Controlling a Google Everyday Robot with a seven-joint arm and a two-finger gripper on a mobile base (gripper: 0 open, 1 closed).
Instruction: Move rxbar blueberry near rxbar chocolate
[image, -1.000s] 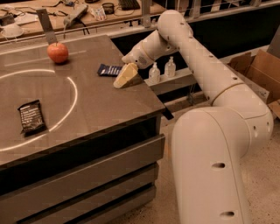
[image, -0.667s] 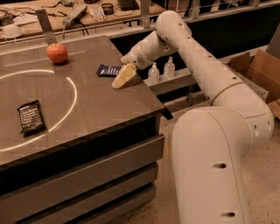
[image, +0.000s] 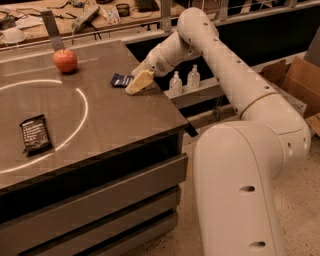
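Nearest, at the lower right of the frame, the arm's (image: 240, 85) bulky white base fills the corner, cut off by the bottom edge. Left of it are the bench's (image: 125, 115) dark drawer fronts (image: 100, 200), the lowest cut off as well.

On the bench top at the left lies the chocolate bar (image: 35, 133), flat, its long axis running near to far with a slight lean. It has rows of pale lettering too small to read. It sits inside a thin white ring (image: 83, 107) marked on the bench, which runs off the left edge.

Farther back, near the bench's right edge at upper centre, lies the blueberry bar (image: 120, 80), flat, well apart from the chocolate bar. Its long axis seems to run left to right. Its right end is hidden behind the claw (image: 139, 82), and no writing on it can be made out. The claw, tan and wedge-shaped, points down and left onto that end. It is closed; whether it grips the bar cannot be told.

An apple (image: 65, 60) stands at the upper left. Beyond the bench edge two small clear bottles (image: 175, 83) stand on a ledge, their labels unreadable. A cardboard box (image: 297, 82) is cut off at the right.
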